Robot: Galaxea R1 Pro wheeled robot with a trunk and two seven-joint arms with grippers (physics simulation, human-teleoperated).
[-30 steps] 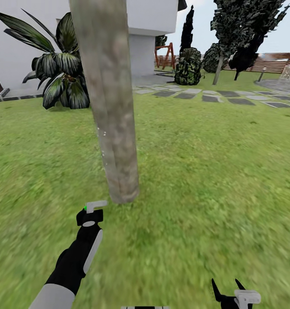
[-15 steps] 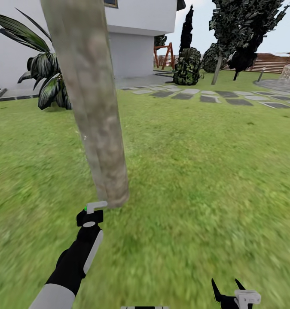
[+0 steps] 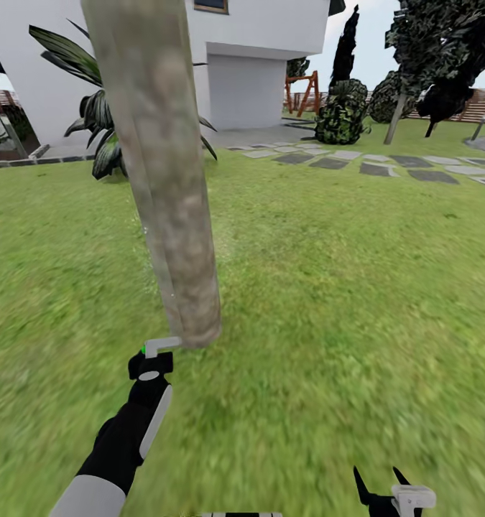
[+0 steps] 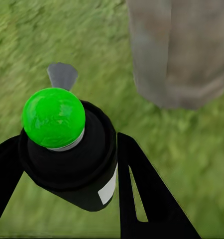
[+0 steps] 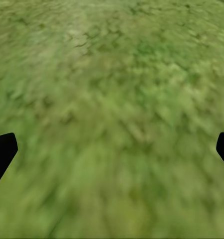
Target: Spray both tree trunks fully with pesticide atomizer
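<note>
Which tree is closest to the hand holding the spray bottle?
The thick bare trunk right in front of the left gripper. The other tree stands far off by the fence.

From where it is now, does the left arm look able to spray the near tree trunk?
Probably yes: the left gripper holds the pesticide atomizer right beside the base of the tree trunk, with just grass between them.

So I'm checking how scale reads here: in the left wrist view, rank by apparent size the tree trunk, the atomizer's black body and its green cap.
1. Mottled grey-beige tree trunk, though it is cut off by the frame.
2. Black atomizer body, enlarged by nearness to the camera.
3. Glossy green round cap.
</note>
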